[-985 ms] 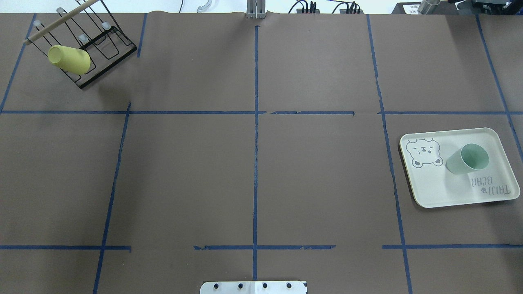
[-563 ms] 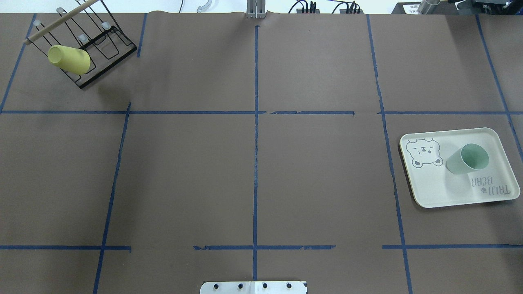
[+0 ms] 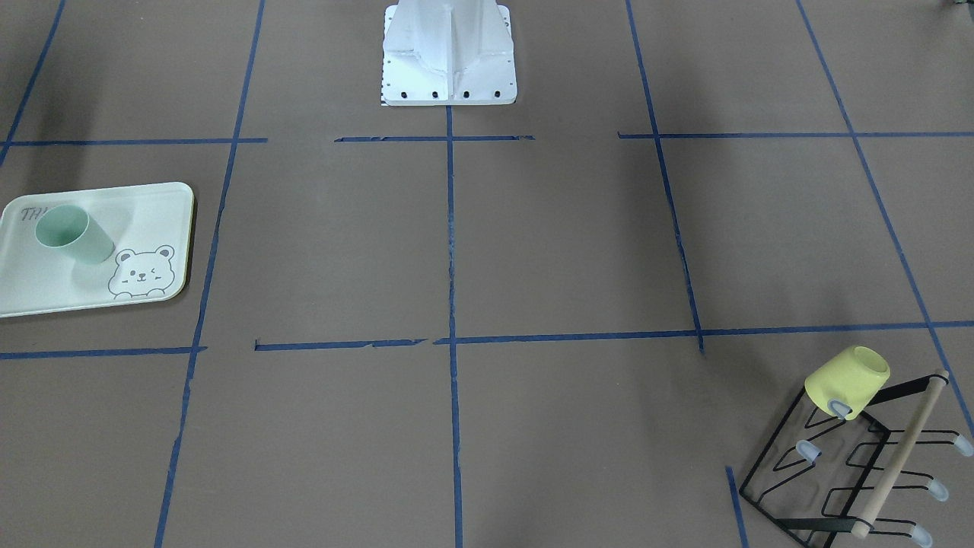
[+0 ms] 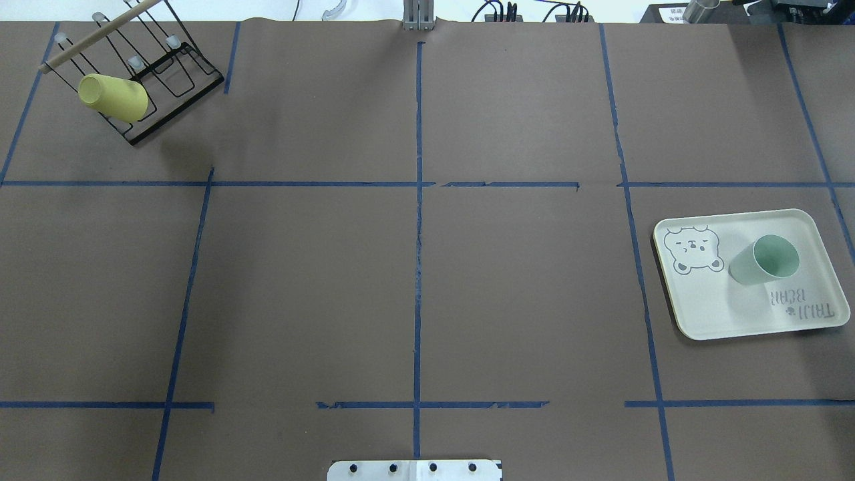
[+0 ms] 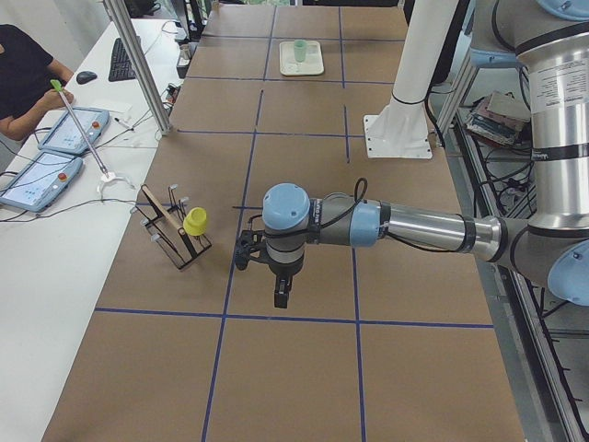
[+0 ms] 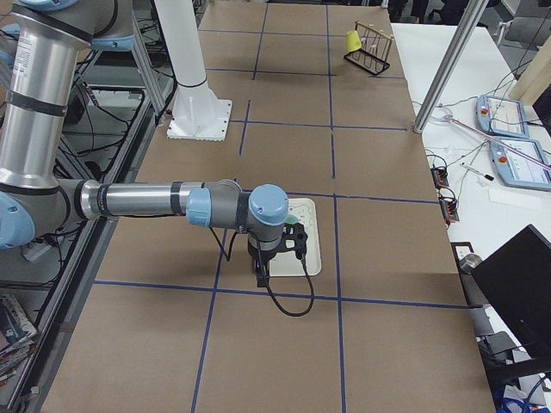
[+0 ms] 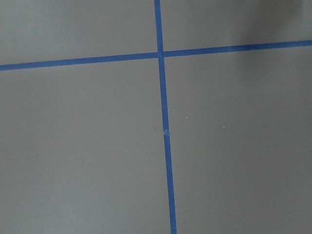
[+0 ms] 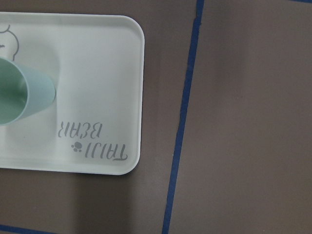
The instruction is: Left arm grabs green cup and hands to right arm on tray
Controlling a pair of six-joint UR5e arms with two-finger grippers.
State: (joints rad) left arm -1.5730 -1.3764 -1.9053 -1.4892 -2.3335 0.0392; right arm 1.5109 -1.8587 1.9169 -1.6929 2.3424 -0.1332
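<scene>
Green cup (image 4: 765,259) stands mouth up on the tray (image 4: 721,310), between the bear drawing (image 4: 695,250) and the letters (image 4: 805,306). Only the two side views show the tools. The right tool (image 6: 297,241) hangs near the tray. The left tool (image 5: 247,253) hangs over bare tabletop (image 5: 304,368). I cannot tell if either tool is released or clenched.

brown table (image 4: 300,300) | blue tape grid (image 4: 418,267) | white side bench (image 5: 55,276) | metal post (image 5: 137,64)
</scene>
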